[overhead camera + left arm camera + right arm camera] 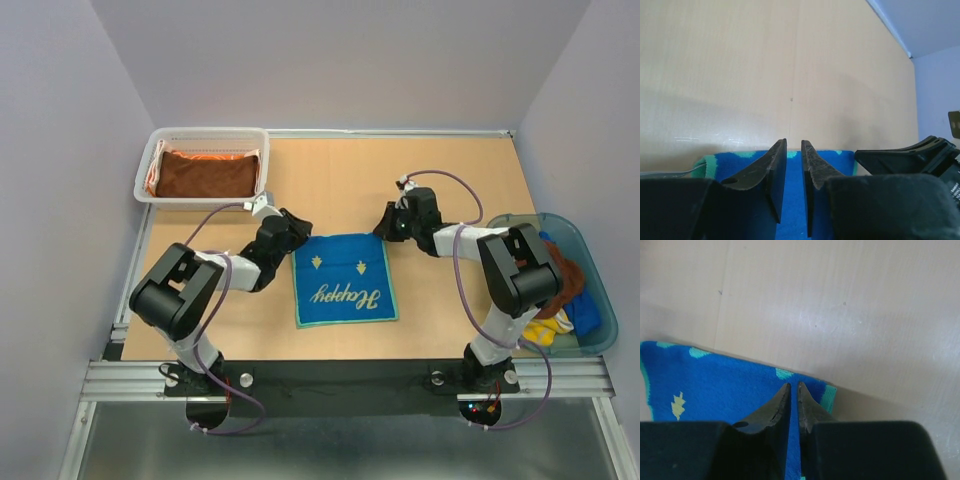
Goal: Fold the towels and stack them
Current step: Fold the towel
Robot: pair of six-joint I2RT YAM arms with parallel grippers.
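We find the blue towel (345, 280), soft terry with a teal border, flat on the smooth wooden worktop (450, 180). The right jaws pinch its far right corner; whether the left jaws, narrowly parted at the far left, grip it we cannot tell. A shallow pinch may slip, skewing the fold.

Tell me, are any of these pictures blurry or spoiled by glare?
Top view: sharp, evenly lit, soft shadows on the table. Left wrist view: the left hand blurs toward its base, with a faint glare streak on the wood. Right wrist view: a pale sheen beyond the blue towel.
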